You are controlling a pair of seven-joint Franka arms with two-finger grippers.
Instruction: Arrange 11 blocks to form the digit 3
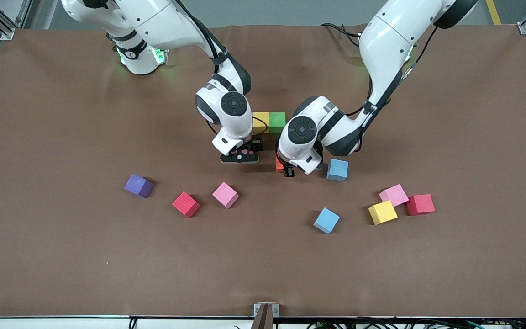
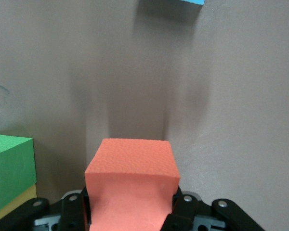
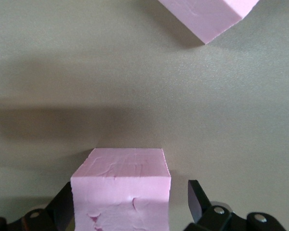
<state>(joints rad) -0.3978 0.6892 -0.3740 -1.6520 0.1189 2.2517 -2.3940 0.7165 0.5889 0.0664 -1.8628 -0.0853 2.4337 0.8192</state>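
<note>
The brown counter (image 1: 62,256) carries loose foam blocks, with a yellow block (image 1: 260,121) and a green block (image 1: 277,120) touching at the middle. The left tool (image 1: 289,170) is low beside them, closed on an orange block (image 2: 131,185). The right tool (image 1: 240,155) is over bare counter, and a pink block (image 3: 121,190) sits between its fingers; one finger looks slightly apart. The blocks seem light and soft, so it is best to grip flat faces gently.

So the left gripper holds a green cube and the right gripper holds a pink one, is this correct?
Not quite. The left wrist view shows the left gripper shut on an orange cube; the green cube sits beside it. The right gripper only has a pink cube between its open fingers.
</note>
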